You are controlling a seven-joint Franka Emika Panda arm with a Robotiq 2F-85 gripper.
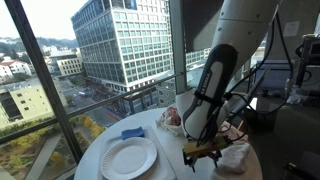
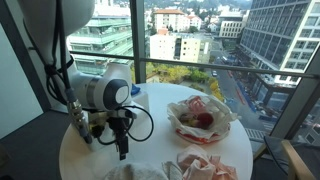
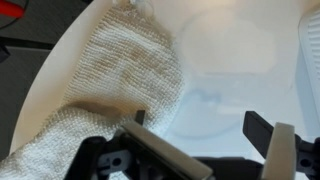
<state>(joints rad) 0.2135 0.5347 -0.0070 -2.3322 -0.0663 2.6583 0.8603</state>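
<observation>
Over the cloth (image 3: 120,80) (knitted), spread fingers (image 3: 262,130)

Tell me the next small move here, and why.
Probably nudge the tool sideways over the cloth before any lowering. Its jaws stand open and empty, and in the wrist view the cloth lies mostly to one side of them, not between.

The gripper (image 3: 198,128) stood open at six o'clock, a knitted cloth (image 3: 120,80) toward ten, a white plate (image 3: 235,50) toward one.
</observation>
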